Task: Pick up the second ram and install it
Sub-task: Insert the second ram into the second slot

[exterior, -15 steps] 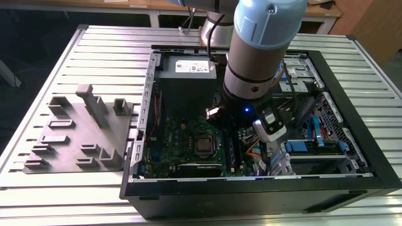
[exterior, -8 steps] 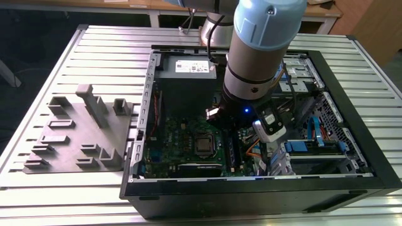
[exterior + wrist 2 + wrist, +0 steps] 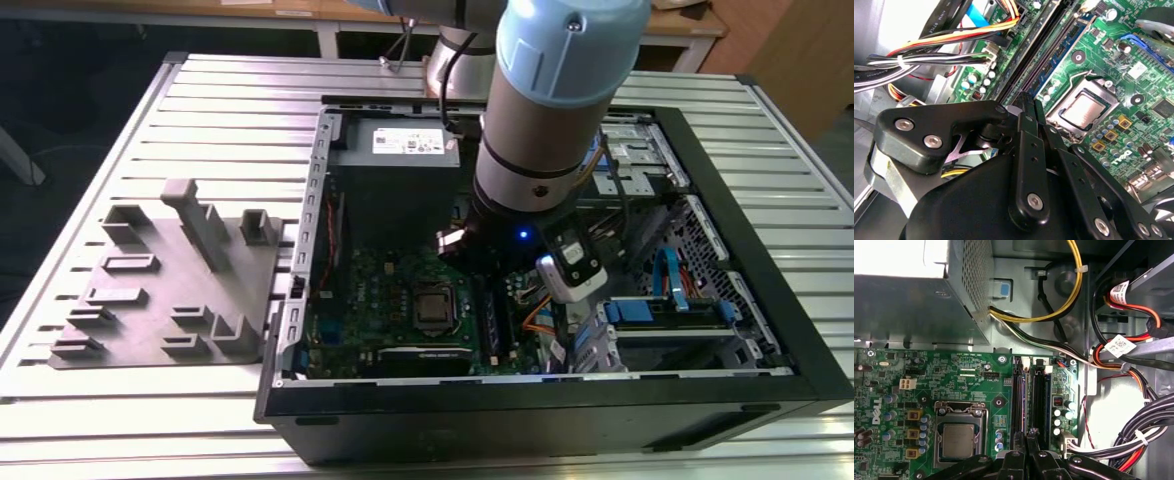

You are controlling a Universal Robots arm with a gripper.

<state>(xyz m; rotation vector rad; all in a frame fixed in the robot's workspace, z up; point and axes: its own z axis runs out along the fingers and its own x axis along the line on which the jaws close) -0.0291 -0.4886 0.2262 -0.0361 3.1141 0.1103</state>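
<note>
Inside the open computer case (image 3: 747, 300), the gripper (image 3: 1029, 102) is held low over the memory slots (image 3: 1040, 390). The slots run straight out from under its fingertips toward the power supply (image 3: 914, 305). Its fingers (image 3: 1015, 460) are seen drawn together with barely a sliver between them. The second ram is judged to be at the fingertips, but that spot is covered by the fingers. Whether the ram is nipped edge-on or already seated in a slot cannot be told. The processor (image 3: 958, 439) is seen to one side of the gripper and a bundle of cables (image 3: 1149, 435) to the other.

The main risk is judged to be misalignment. The slots lie tightly side by side, so a slight offset could land the board on a slot wall or in the neighbouring slot. If force is then applied, the board or the motherboard (image 3: 969, 370) could be bent. A tilted descent could leave one end seated and the other proud, with a latch unengaged. The cables lie near the gripper's linkage and could be caught by a sideways correction.
</note>
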